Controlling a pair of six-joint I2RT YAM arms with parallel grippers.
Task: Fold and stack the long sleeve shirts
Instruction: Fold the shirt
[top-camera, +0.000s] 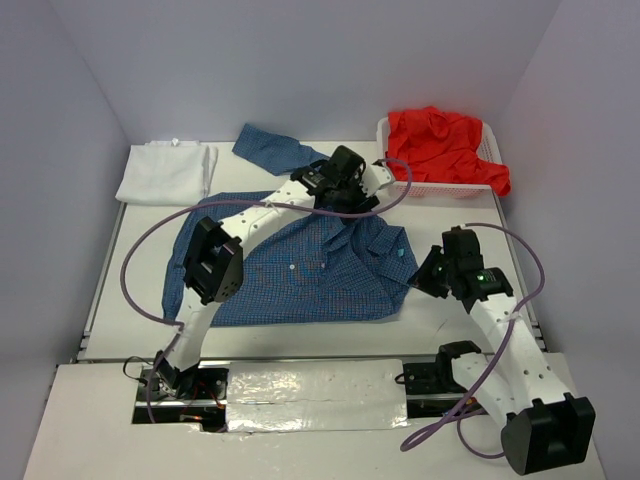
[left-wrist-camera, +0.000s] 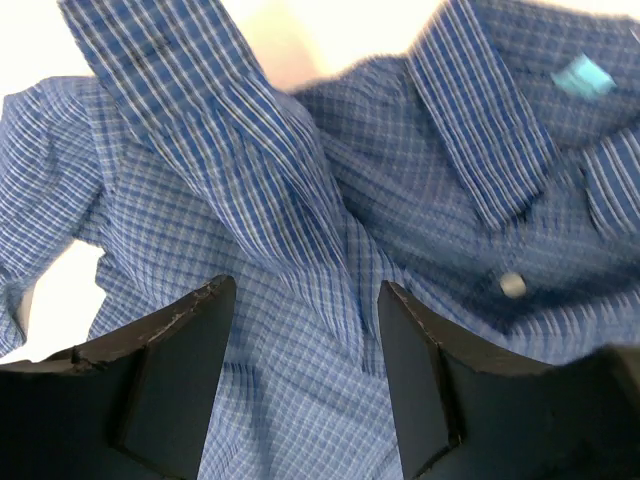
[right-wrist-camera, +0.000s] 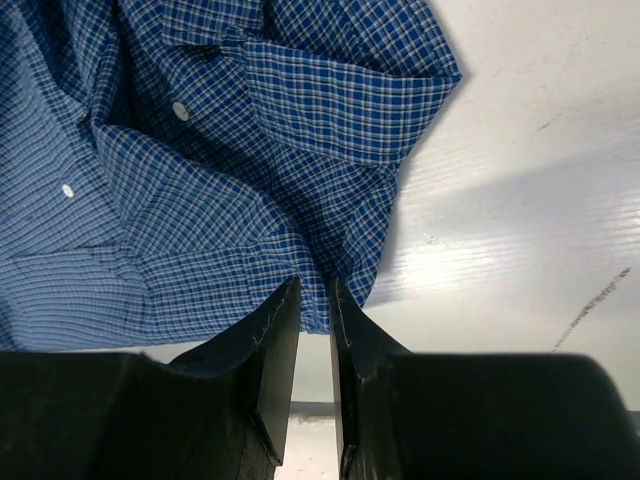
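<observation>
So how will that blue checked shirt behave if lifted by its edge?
Probably floppy: the blue shirt lies creased and folded over itself, so it should drape from the right gripper. Likely light, being thin cloth. A push would probably bunch it.

Blue checked shirt (top-camera: 300, 285); red shirt (top-camera: 440, 140)

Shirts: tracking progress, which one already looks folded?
The white shirt, a neat rectangle at far left; the blue checked shirt lies spread out, the red shirt crumpled in the basket.
</observation>
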